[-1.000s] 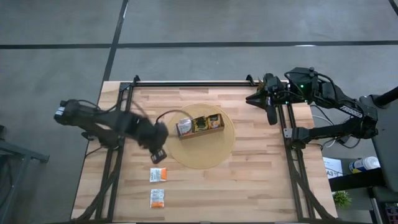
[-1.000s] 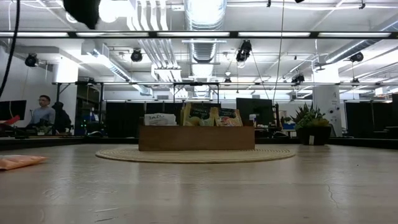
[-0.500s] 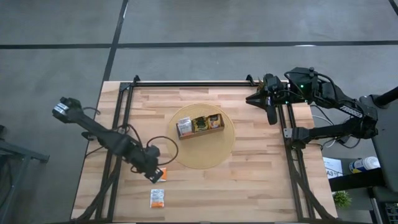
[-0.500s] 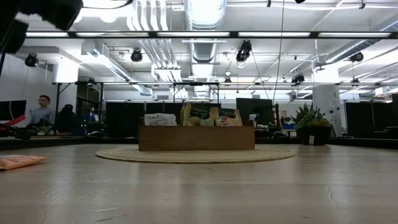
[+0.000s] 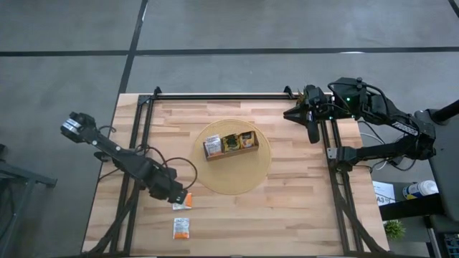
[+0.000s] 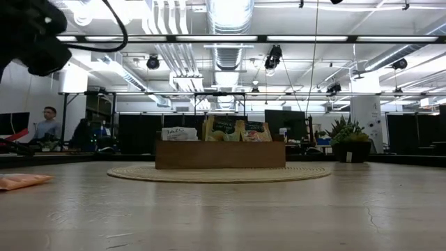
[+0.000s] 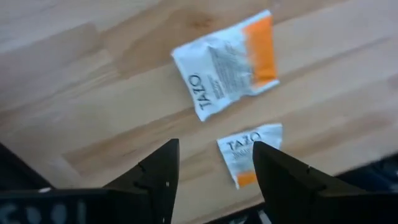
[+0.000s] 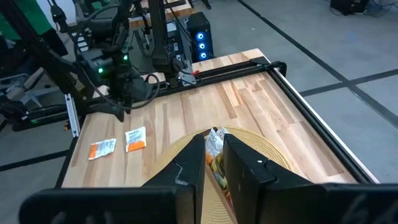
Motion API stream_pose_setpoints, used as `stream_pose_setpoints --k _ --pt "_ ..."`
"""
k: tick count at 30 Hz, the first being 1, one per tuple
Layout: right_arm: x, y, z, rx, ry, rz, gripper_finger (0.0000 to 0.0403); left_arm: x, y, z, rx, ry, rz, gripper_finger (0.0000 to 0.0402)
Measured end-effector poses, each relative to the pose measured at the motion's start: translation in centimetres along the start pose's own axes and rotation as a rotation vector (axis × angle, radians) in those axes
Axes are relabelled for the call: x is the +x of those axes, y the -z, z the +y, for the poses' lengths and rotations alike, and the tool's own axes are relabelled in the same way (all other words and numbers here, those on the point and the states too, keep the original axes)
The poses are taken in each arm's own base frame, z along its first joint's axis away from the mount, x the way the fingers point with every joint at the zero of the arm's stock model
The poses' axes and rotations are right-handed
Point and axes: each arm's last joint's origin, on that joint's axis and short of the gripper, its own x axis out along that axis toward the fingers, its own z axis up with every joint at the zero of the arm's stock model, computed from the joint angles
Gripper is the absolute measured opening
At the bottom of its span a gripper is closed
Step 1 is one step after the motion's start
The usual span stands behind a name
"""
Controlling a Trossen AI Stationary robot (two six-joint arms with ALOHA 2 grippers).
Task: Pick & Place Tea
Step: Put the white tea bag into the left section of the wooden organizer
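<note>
Two white-and-orange tea sachets lie flat on the wooden table near its front left, one (image 7: 227, 62) beside the other (image 7: 249, 158). My left gripper (image 7: 214, 180) hangs open just above them, fingers pointing steeply down, touching neither. In the high view it (image 5: 179, 199) partly covers one sachet (image 5: 187, 201); the other sachet (image 5: 181, 227) lies nearer the front edge. The brown tray (image 5: 229, 145), with more sachets (image 6: 226, 129) standing in it, rests on a round woven mat (image 5: 244, 175). My right gripper (image 8: 214, 158) waits high at the far right, its fingers a narrow gap apart with nothing between them.
Black frame rails (image 5: 140, 143) run along the table's left, right and far sides. The mat and tray stand mid-table; bare wood lies to the right of the sachets. People (image 6: 49, 125) sit in the room beyond the table, and a potted plant (image 6: 348, 136) stands behind it.
My left gripper has swung from beside the mat's left rim toward the table's near edge and sunk low over the two sachets, rolling its wrist on the way. The sachets and the tray have stayed where they were.
</note>
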Motion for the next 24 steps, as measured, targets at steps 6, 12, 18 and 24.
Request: stream_pose_setpoints --k 6,12,18,24 --pt "0.0 0.0 0.0 0.000 0.002 0.000 0.0057 1.4 -0.4 0.0 -0.044 -0.045 -0.071 0.0197" --pt "0.0 0.0 0.0 0.006 0.003 -0.001 0.0057 3.5 -0.9 -0.5 -0.093 -0.111 -0.146 0.0197" --pt "0.0 0.0 -0.1 0.031 0.023 -0.005 0.0057 5.7 -1.0 -1.8 -0.097 -0.145 -0.147 0.0197" --pt "0.0 0.0 -0.1 0.030 0.022 -0.008 0.0057 7.2 -1.0 -1.9 -0.114 -0.222 -0.082 0.0197"
